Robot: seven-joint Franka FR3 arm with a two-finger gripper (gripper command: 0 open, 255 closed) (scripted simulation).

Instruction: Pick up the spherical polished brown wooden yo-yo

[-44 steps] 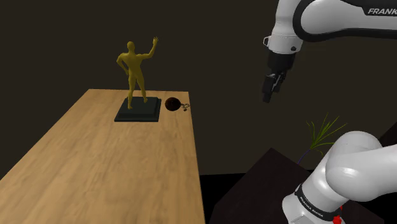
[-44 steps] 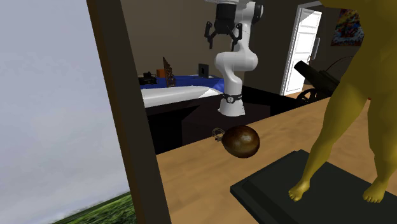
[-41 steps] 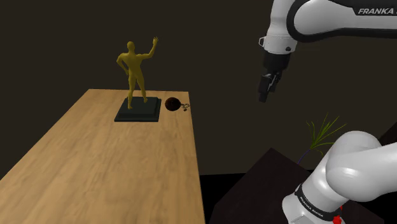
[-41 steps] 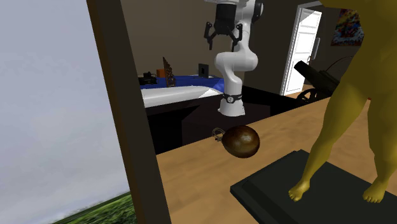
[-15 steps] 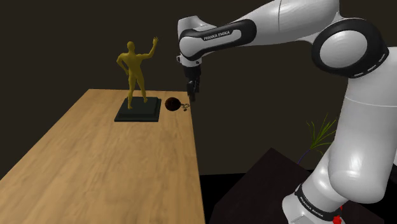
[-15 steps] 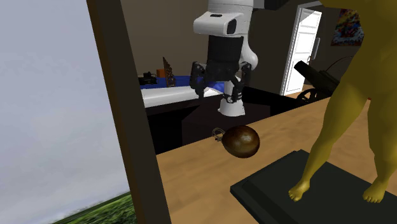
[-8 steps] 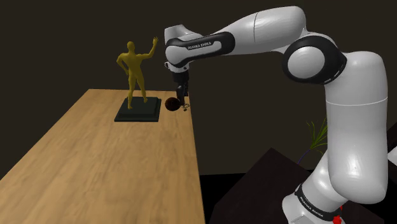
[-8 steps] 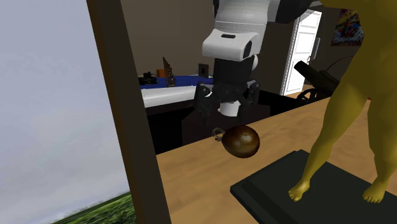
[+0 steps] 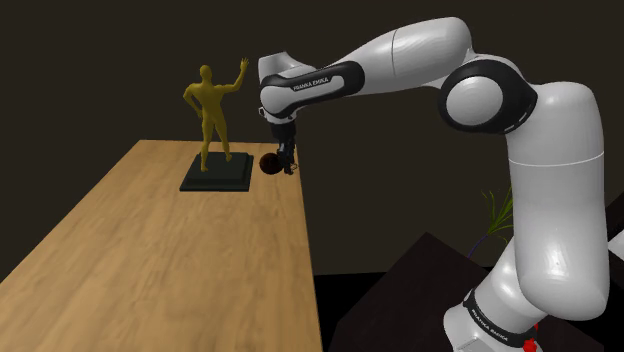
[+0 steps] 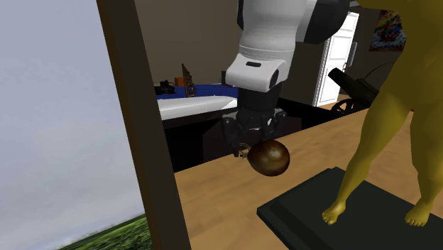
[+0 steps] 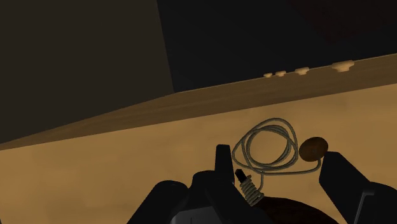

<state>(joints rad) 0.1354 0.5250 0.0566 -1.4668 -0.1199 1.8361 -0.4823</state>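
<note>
The yo-yo (image 9: 268,165) is a dark brown glossy ball near the wooden table's (image 9: 170,260) far edge, beside the statue's base. In the second exterior view the yo-yo (image 10: 270,158) has a small ring at its end. My black gripper (image 9: 287,163) hangs straight down at the yo-yo's string end, its fingers low beside the ball. In the second exterior view the gripper (image 10: 250,144) straddles the ring. In the wrist view the gripper (image 11: 280,160) stands open, its fingers apart either side of the coiled string (image 11: 267,146) and the yo-yo's dark body (image 11: 280,213).
A golden figure statue (image 9: 212,110) on a dark square base (image 9: 217,172) stands right beside the yo-yo. A dark wooden post (image 10: 142,121) rises in the second exterior view's foreground. The table's edge (image 9: 305,230) drops off just past the gripper.
The arm swung over from the shoulder view's right and came down until the gripper reached the yo-yo's string end. The yo-yo has not moved.
</note>
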